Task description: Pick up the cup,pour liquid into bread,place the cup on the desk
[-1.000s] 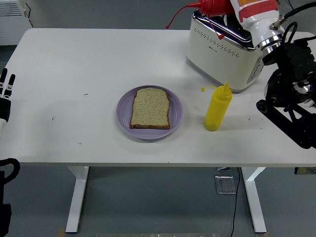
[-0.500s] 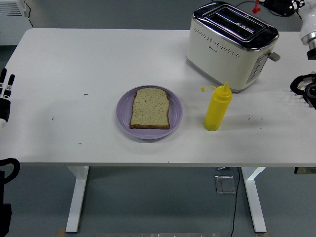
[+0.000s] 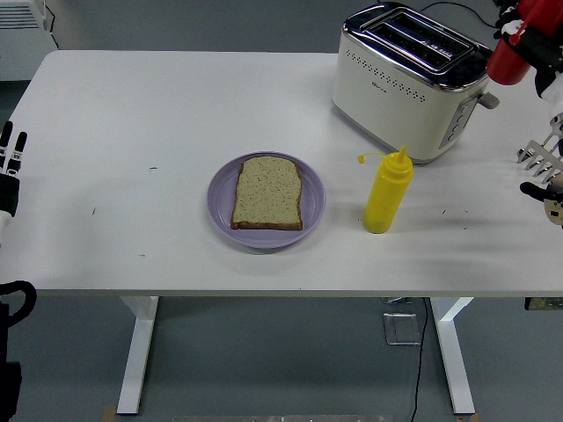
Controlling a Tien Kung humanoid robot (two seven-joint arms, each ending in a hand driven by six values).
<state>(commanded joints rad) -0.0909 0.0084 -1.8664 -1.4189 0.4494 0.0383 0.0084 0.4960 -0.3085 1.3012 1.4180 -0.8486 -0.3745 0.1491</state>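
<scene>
Bread lay flat on the purple plate at frame center when I checked, one slice, well clear of both hands. From the left edge: my left hand sat at the far left, by the table's side, its black fingers pointing up, straight and loose, holding nothing. The white table was bare between it and the plate. Right of the plate stood the yellow squeeze bottle, upright, its cap hanging off to the left of the nozzle. Behind that, upper right of center, sat the cream toaster, slots up. No cup as such was visible to me; what I had was a red bottle in the upper right corner, tilted, above the toaster's right end and off the table. My right hand was up there, black fingers on the bottle's top, clamped as far as I could tell; the frame edge cut most of it. Lower at the right edge some metal robot parts poked in.
</scene>
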